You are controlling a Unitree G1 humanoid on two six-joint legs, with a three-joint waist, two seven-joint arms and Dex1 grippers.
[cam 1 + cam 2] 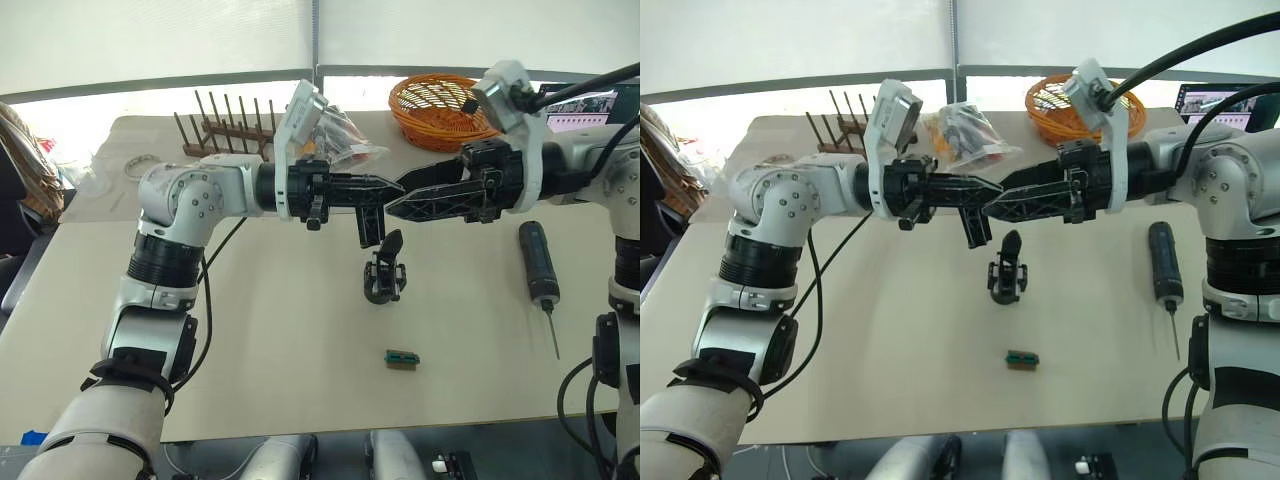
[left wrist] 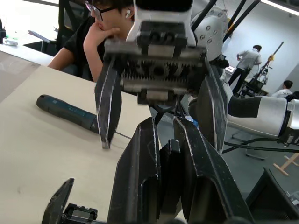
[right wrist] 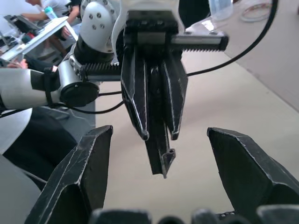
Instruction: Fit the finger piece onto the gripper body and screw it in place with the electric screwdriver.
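1. Nearest to me on the table point(image 1: 250, 370), below and well short of my fingers, lies a small green and black block point(image 1: 402, 359), apart from everything else.
2. Just past that block, directly under the spot where my two grippers meet, stands the gripper body point(image 1: 384, 278), upright with its own pointed finger rising toward my left fingertips; I touch no part of it.
3. Out to my right, beyond my right fingers and well apart from them, the electric screwdriver point(image 1: 537, 262) lies flat on the table, its thin bit pointing back toward me.
4. Above the gripper body, my left gripper point(image 1: 385, 190) is clenched on the finger piece point(image 1: 369, 226), which hangs down from between my fingers with its lower end just above the gripper body's finger.
5. In my right wrist view that same piece point(image 3: 160, 154) pokes out past the tips of my left fingers point(image 3: 135, 102), squeezed between them.
6. Facing it tip to tip, my right gripper point(image 1: 397, 206) is spread wide and grasps nothing; my right wrist view shows its two fingers point(image 3: 79, 177) set far apart on either side of the left gripper's tips.
7. Farther off, behind my left gripper, lie a clear bag of parts point(image 1: 970, 135) and a wooden rack point(image 1: 228, 135).
8. Behind my right gripper, at the far edge of the table, sits an orange basket point(image 1: 425, 105).
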